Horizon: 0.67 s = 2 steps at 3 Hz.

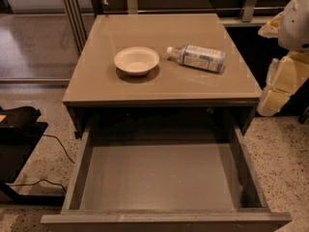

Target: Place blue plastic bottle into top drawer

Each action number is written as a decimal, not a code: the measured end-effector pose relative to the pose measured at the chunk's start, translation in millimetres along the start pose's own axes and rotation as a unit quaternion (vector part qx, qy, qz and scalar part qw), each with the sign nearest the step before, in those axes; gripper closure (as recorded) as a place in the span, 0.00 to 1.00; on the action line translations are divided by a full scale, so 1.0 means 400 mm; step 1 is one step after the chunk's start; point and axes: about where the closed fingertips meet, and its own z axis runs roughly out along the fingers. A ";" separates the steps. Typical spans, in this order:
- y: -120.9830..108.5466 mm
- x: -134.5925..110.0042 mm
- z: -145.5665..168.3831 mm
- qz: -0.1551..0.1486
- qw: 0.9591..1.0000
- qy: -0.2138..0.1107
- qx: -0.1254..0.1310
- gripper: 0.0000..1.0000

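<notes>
Top drawer [164, 219] pulled fully out at the bottom of the view, wide shallow grey-brown box, plain flat front edge nearest, nothing inside it. Above it the taupe cabinet's glossy tabletop [159, 88]. Left of the drawer, a black stand [17, 129] on the speckled floor [285, 149], with a thin dark cable [54, 144] trailing under it. On the tabletop, left of centre, a cream round bowl [136, 60], upright. Just right of the bowl, apart from it, the blue plastic bottle [197, 58] lies on its side: small, clear plastic, white cap pointing left toward the bowl, base to the right and slightly nearer the front edge, pale blue-white wraparound label with fine dark print too small to read. The bottle is on the tabletop, not in the drawer. Gripper [280, 83] at the right edge, off the cabinet's right side, cream-yellow blocks below a white rounded part, well apart from the bottle; it is open. Behind the cabinet, metal rails and a dark wall base.
</notes>
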 end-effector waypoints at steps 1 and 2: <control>-0.087 -0.028 0.011 -0.003 0.999 -0.039 0.019 0.00; -0.197 -0.054 0.033 -0.007 0.992 -0.116 0.048 0.00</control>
